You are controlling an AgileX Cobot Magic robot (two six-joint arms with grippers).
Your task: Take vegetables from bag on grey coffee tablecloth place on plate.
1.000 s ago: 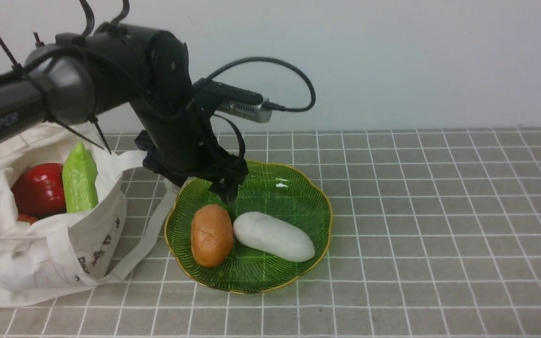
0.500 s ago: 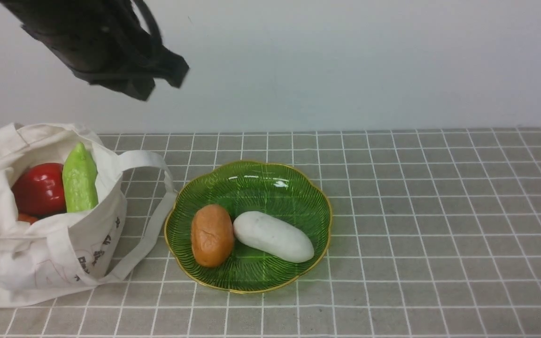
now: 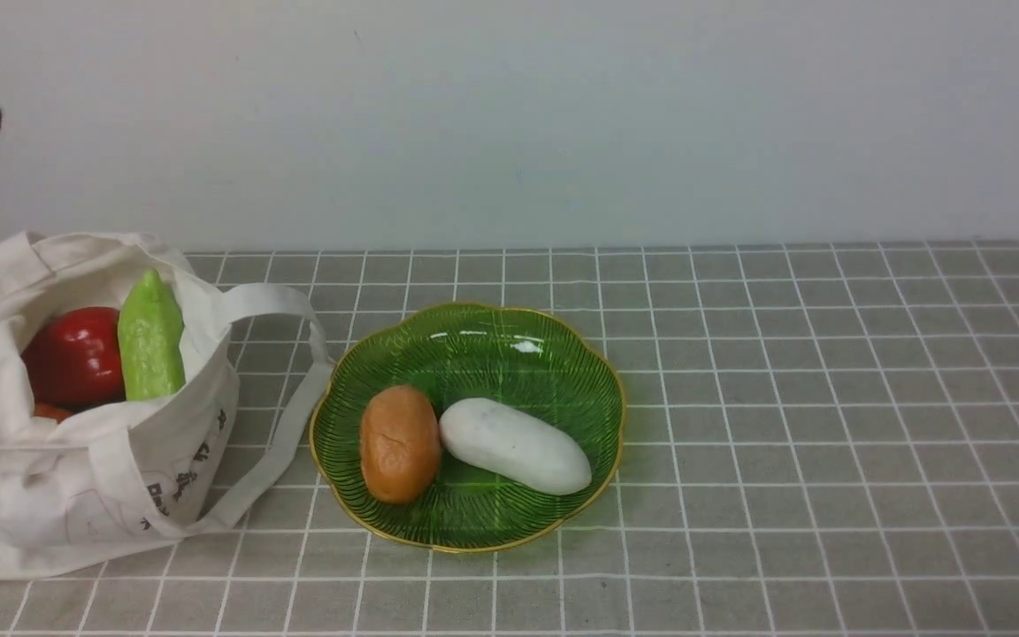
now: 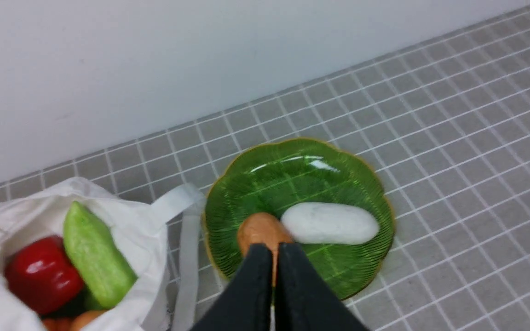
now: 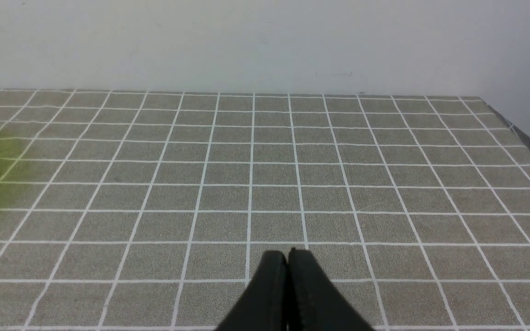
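Both left gripper (image 4: 274, 250) and right gripper (image 5: 288, 255) closed, well apart from the potato (image 4: 260, 227) on the plate (image 4: 265, 174).

Dark lettering (image 3: 180, 482) on the bag (image 3: 49, 504) is unreadable

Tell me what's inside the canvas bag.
A red pepper, a green gourd and an orange sliver show at the mouth; the bag hides anything deeper.

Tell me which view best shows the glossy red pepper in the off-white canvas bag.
The front view: the red pepper sits sharp in the bag beside the green gourd. The left wrist view shows the red pepper blurrier; the right wrist view misses it.
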